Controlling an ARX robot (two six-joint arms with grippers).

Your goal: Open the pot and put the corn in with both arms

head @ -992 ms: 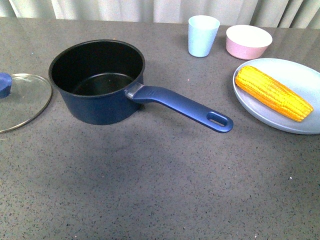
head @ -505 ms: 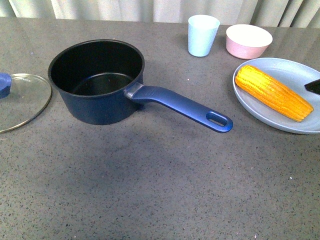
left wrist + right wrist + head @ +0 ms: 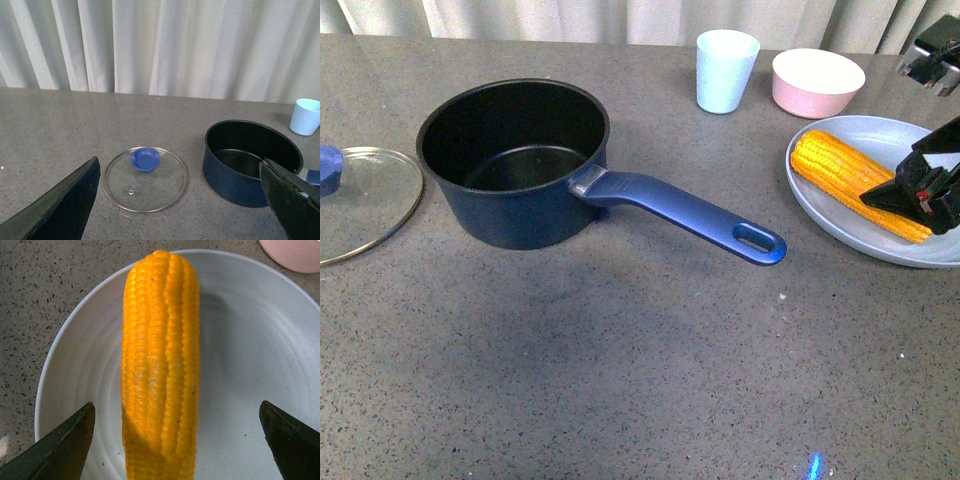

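The grey speckled surface [image 3: 620,380] carries every item. At the upper left of the front view stands the dark navy-blue round saucepan, the pot [image 3: 520,215], uncovered and showing an empty black interior; its long blue handle runs toward the lower right, leaving the mouth clear for loading from above. At the right edge lies a pale blue round plate [image 3: 910,145], which keeps the cob from rolling. The round glass lid with a blue knob [image 3: 365,205] lies flat at the left edge, just beside the pot, so the opening step appears done. The yellow-orange tapered corn cob, the corn [image 3: 845,170], rests diagonally on the plate, well apart from the pot. The right tool [image 3: 910,178] hangs over the cob's outer end with its fingers spread apart, one on each side of the cob and clear of the kernels in the right wrist view, a stance suited to a grip across the narrow width. The left tool [image 3: 175,210], likewise spread and empty, is poised near the lid and pot. A pink bowl [image 3: 817,82] and a light blue cup [image 3: 726,70] stand unused at the upper right.
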